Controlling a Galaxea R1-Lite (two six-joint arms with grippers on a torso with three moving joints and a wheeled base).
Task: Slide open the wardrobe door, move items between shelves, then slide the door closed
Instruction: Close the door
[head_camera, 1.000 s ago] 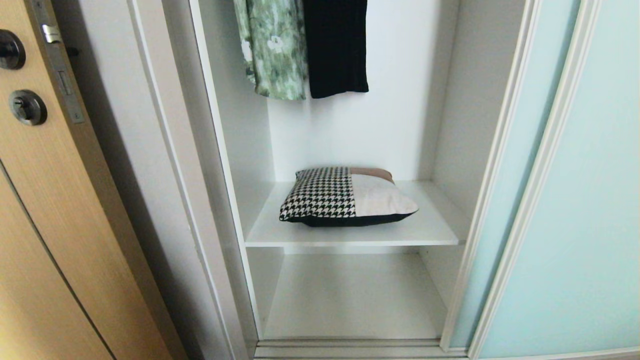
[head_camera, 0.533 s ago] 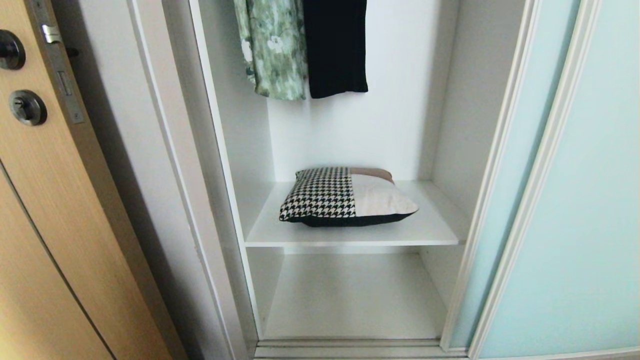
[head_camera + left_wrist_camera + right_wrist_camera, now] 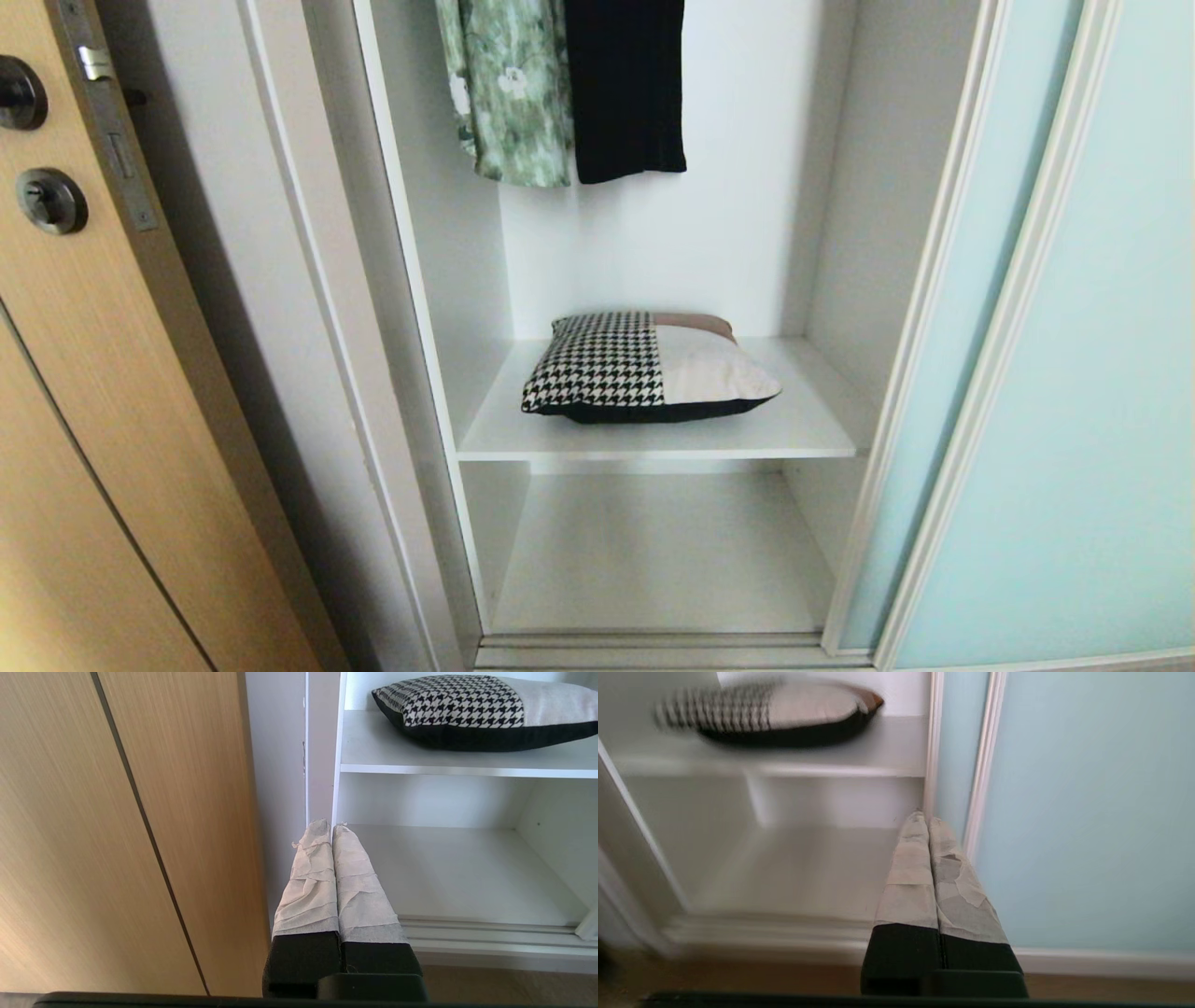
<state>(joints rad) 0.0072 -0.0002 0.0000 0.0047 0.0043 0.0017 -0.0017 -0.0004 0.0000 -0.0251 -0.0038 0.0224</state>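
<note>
Left hand (image 3: pixel 332 828): fingers pressed together, empty, low before the wardrobe's left post.
Cushion (image 3: pixel 644 369): flat on upper shelf (image 3: pixel 803 425); lower shelf (image 3: pixel 653 560) bare.
Right hand (image 3: pixel 927 820): fingers pressed together, empty, beside door frame.
Door (image 3: pixel 1074 373): slid aside at right.

The green floral garment (image 3: pixel 509 93) and black garment (image 3: pixel 625 89) are cut off above; the cushion (image 3: pixel 770 711) blurs.
</note>
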